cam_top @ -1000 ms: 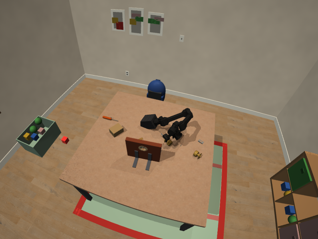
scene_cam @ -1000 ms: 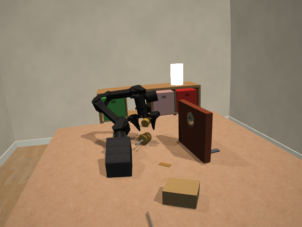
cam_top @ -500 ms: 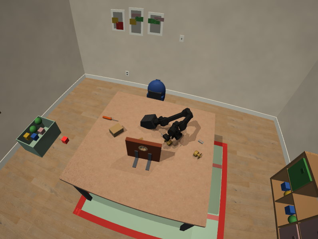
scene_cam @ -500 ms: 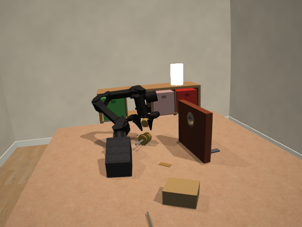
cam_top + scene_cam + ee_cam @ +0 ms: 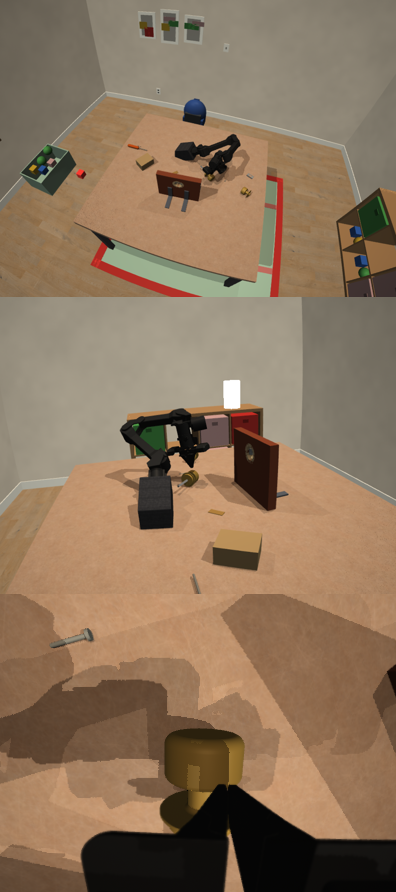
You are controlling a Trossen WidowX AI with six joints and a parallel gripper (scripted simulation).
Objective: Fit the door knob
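The knob (image 5: 204, 759) lies on its side on the desk (image 5: 320, 536), directly under the claw (image 5: 227, 788). It is dull brass in colour: a squat drum with a rounded rim, a short thick neck and a flat round plate. From the exterior view its thin grey spindle (image 5: 182, 483) pokes out along the matte, speckled tan desk top. The claw's two black, wedge-shaped fingers have their pointed tips pressed together, fully closed. They taper to one point just above the knob's neck and plate. They grip nothing, and the exterior view shows the closed point hanging a little above the knob without touching it. The arm is made of matte black, boxy links, folded back over a ribbed black block that forms its base (image 5: 155, 501). Off to one side of the claw stands the door slab (image 5: 255, 469), a thick, upright rectangle of dark reddish wood. The latch (image 5: 249, 453) is set in a round brassy recess high on the face of the slab that is turned toward the arm. Beyond the claw, well apart from it, a small grey bolt (image 5: 73, 639) with a hexagonal head lies flat. A second brass knob (image 5: 246, 190) lies farther out on the desk. A plain tan box (image 5: 237, 549) with sharp edges sits on the far side of the base from the claw.
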